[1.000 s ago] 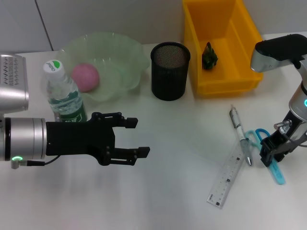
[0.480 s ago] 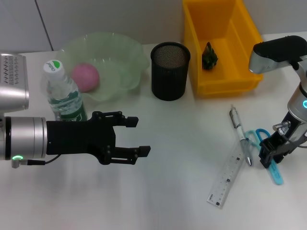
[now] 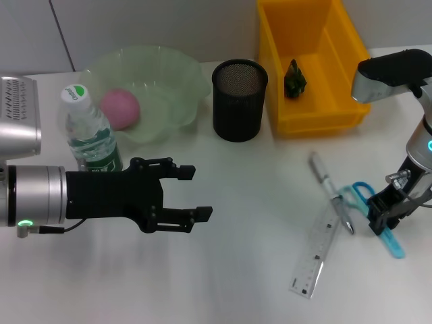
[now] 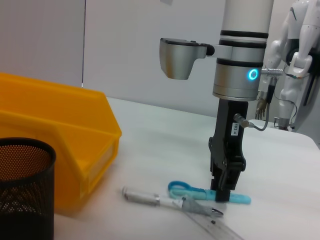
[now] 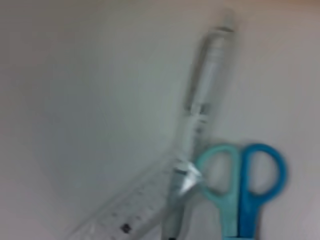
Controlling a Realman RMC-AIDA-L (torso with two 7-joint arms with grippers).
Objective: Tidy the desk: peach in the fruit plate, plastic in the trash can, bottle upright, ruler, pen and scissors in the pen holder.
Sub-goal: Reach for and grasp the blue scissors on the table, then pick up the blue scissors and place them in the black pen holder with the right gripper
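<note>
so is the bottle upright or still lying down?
Upright. The bottle stands on its base beside the fruit plate, white cap on top.

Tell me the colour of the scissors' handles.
The scissors have one teal loop and one brighter blue loop; the right wrist view shows them best.

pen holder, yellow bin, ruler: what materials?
Pen holder: looks like black metal mesh, matte; fine weave visible.
Yellow bin: likely moulded plastic, smooth with slight sheen.
Ruler: clear plastic apparently; table shows through, printed marks.

White desk (image 3: 236,202) — bowl (image 3: 169,74), bottle (image 3: 91,131), mesh holder (image 3: 239,101), yellow bin (image 3: 317,115), pen (image 3: 331,192), ruler (image 3: 314,260), scissors (image 3: 364,202).
</note>
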